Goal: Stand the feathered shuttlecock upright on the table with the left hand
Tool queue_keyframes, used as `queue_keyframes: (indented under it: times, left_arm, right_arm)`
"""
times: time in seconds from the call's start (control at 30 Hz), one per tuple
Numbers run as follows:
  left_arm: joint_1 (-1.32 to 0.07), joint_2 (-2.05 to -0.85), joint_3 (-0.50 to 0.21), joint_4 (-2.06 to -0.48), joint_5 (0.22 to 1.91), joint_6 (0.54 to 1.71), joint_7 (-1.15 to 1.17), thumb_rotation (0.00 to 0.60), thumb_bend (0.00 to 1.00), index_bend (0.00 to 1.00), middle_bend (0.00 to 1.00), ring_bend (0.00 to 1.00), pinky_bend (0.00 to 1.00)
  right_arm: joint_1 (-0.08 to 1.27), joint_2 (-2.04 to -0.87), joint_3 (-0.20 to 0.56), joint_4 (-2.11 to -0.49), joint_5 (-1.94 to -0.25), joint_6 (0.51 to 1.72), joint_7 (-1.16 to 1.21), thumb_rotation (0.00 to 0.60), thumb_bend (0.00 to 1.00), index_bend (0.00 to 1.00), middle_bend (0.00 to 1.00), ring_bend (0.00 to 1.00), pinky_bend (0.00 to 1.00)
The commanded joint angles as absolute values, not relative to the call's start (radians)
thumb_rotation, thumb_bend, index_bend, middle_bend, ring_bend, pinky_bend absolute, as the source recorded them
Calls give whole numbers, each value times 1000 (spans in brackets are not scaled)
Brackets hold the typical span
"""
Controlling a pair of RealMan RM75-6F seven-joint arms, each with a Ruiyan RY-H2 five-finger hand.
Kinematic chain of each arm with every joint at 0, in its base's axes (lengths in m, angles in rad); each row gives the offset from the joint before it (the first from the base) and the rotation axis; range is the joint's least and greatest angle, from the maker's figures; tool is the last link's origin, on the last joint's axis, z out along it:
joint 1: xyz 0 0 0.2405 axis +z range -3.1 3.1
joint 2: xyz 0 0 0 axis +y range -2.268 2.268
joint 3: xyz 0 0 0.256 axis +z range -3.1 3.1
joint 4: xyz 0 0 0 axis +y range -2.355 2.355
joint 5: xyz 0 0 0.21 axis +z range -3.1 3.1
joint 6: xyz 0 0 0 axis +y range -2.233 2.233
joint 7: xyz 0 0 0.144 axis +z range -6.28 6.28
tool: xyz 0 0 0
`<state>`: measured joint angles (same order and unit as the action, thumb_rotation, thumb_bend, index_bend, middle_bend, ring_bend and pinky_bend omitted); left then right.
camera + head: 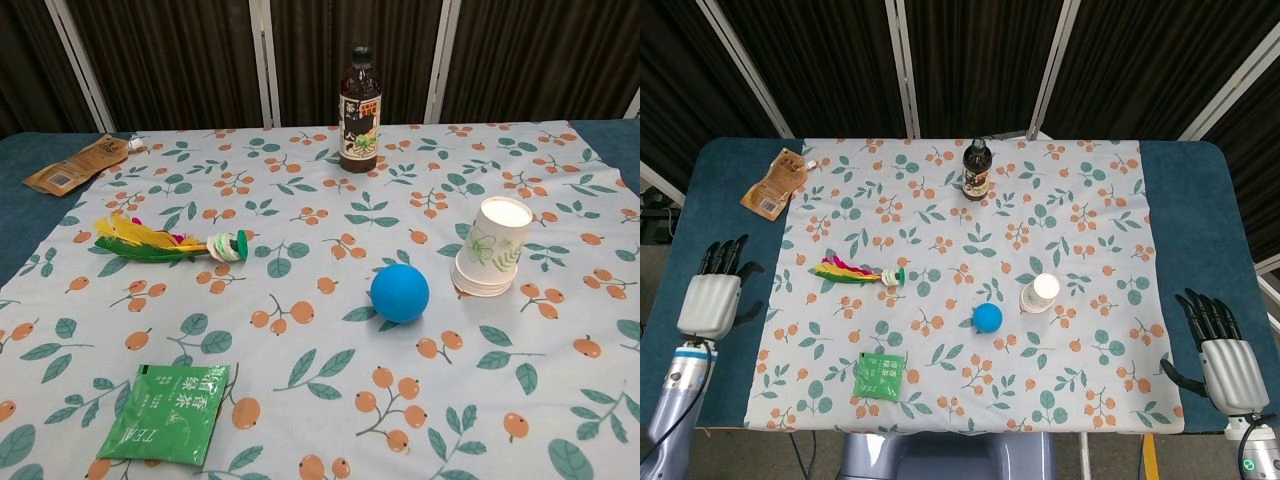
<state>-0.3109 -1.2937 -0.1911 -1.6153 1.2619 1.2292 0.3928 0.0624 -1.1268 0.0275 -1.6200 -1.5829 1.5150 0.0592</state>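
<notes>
The feathered shuttlecock point(860, 272) point(170, 243) lies on its side on the floral cloth, left of centre. Its yellow, red and green feathers point left and its round base points right. My left hand point(714, 296) is over the blue table edge, well to the left of the shuttlecock, fingers apart and holding nothing. My right hand point(1220, 353) hovers at the table's near right corner, fingers spread and empty. Neither hand shows in the chest view.
A dark bottle point(977, 170) stands at the back centre. A blue ball point(987, 318) and a stack of paper cups point(1040, 293) sit right of the shuttlecock. A green tea packet point(878, 376) lies near the front edge. A brown pouch point(773, 183) lies at the back left.
</notes>
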Motion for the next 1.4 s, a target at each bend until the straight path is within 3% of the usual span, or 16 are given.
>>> queue_keyframes:
  times: [0.03, 0.53, 1.4]
  left_arm:
    - [-409, -1382, -247, -1549, 1142, 1137, 496, 600, 296, 386, 0, 0, 0]
    - [-566, -1533, -274, -1397, 955, 1079, 676, 600, 353, 453, 0, 0, 0]
    - [-662, -1664, -241, -1247, 822, 1051, 731, 600, 399, 503, 0, 0, 0]
  right_arm:
    - [63, -1127, 27, -1619, -1582, 1512, 62, 600, 148, 37, 0, 0, 0]
    - [64, -1126, 28, -1619, -1579, 1509, 70, 600, 148, 37, 0, 0, 0]
    - [63, -1126, 29, -1619, -1578, 1510, 70, 600, 148, 37, 0, 0, 0]
